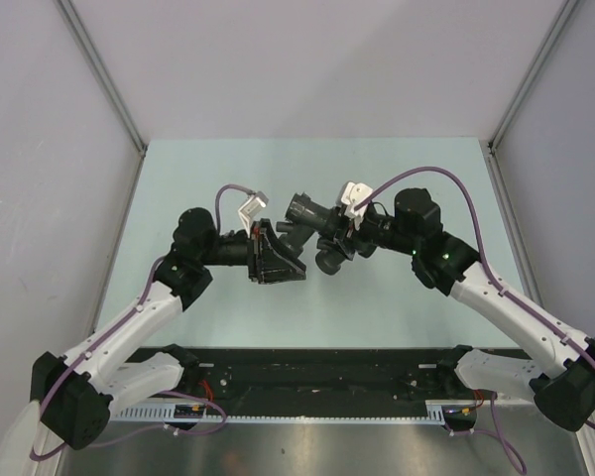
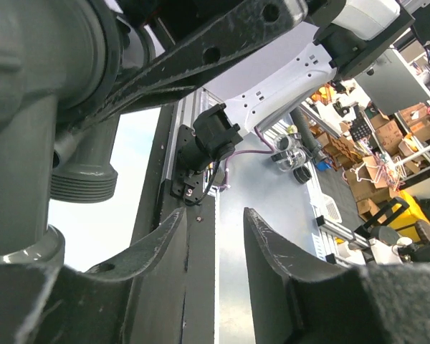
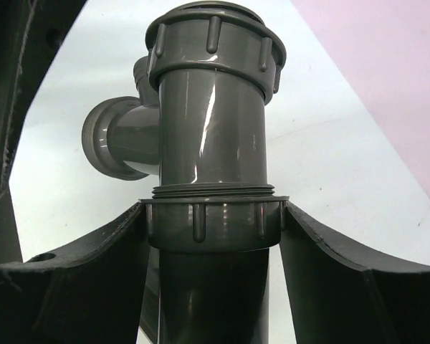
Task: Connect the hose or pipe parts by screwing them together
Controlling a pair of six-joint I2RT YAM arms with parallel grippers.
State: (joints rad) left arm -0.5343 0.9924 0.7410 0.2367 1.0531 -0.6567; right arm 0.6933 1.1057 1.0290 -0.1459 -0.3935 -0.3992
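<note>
The hose or pipe parts hang joined above the table's middle. The branched fitting (image 3: 211, 122) has a ribbed collar on top and a threaded side port (image 3: 118, 140). It sits on the straight tube (image 3: 208, 294), with a ribbed nut (image 3: 211, 222) at the joint. My right gripper (image 3: 212, 215) is shut on that nut, a finger on each side. From the top view the assembly (image 1: 317, 233) lies between both grippers, with the right gripper (image 1: 342, 238) on it. My left gripper (image 2: 215, 229) is open and empty. The grey pipe (image 2: 21, 143) passes outside its left finger (image 2: 165, 244).
A black rail (image 1: 317, 372) runs along the near edge of the pale green table (image 1: 228, 178). Walls close in the left, right and back. The right arm's white link (image 2: 287, 86) crosses the top of the left wrist view.
</note>
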